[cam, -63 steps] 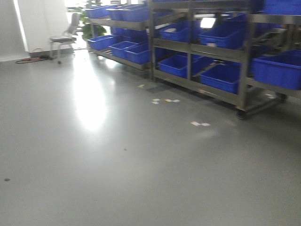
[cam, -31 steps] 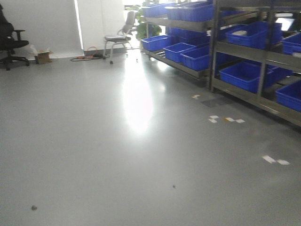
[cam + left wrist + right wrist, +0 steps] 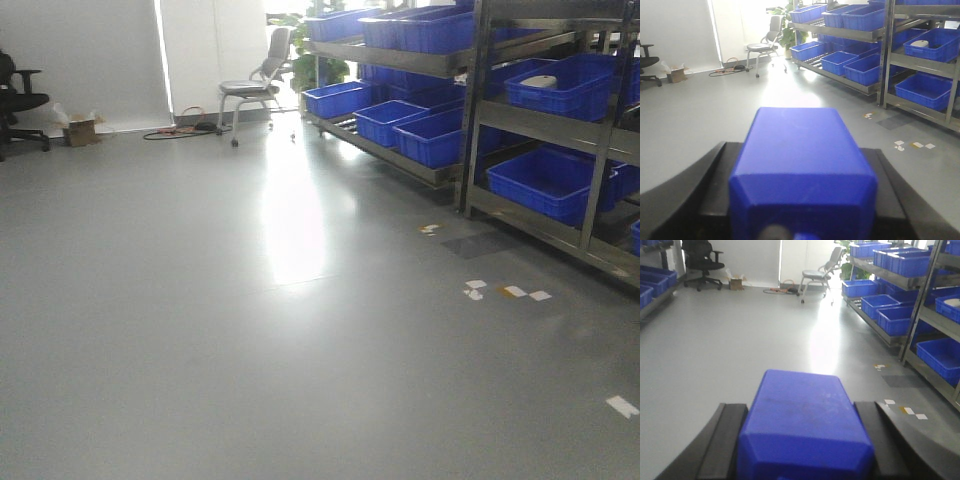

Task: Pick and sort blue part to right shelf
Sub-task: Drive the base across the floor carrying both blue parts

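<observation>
In the left wrist view my left gripper (image 3: 801, 165) is shut on a blue part (image 3: 800, 150), a blocky blue piece held between black fingers (image 3: 705, 200). In the right wrist view my right gripper (image 3: 802, 425) is shut on another blue part (image 3: 802, 410) between black fingers (image 3: 722, 445). Steel-framed shelves (image 3: 480, 110) with blue bins (image 3: 545, 180) stand along the right in the front view, several metres off; they also show in the left wrist view (image 3: 887, 55) and the right wrist view (image 3: 920, 305). No gripper shows in the front view.
Grey floor with white tape marks (image 3: 505, 292). A grey chair (image 3: 255, 85) and cables stand at the far wall, a black office chair (image 3: 15, 100) and cardboard box (image 3: 78, 130) at far left. More blue bins (image 3: 650, 282) stand at left in the right wrist view.
The front view has swung left: the shelves have slid toward the right edge, and the black chair and far wall have come into view.
</observation>
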Robot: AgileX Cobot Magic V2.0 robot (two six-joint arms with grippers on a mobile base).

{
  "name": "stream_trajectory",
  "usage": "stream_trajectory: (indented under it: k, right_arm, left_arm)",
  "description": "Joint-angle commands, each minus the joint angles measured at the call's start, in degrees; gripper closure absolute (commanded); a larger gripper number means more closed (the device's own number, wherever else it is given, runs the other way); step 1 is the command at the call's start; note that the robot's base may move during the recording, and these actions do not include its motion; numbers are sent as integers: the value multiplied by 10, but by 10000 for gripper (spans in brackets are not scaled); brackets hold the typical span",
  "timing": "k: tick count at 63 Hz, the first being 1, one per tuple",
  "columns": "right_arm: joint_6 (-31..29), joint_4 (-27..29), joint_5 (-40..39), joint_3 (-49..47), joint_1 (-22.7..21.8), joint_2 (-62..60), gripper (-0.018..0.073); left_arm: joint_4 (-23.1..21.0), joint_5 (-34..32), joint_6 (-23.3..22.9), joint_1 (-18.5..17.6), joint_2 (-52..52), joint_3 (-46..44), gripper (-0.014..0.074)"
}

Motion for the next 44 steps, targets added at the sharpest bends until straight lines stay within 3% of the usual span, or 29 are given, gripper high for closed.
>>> stream_trajectory:
  k: [1, 44]
  right_arm:
    - [-3, -11, -51, -1, 2, 2, 344]
    - [-3, -11, -51, 44, 2, 2, 344]
  left_arm:
    - [-2, -56, -5, 2, 10, -17, 283]
    - [-2, -56, -5, 1, 10, -17, 283]
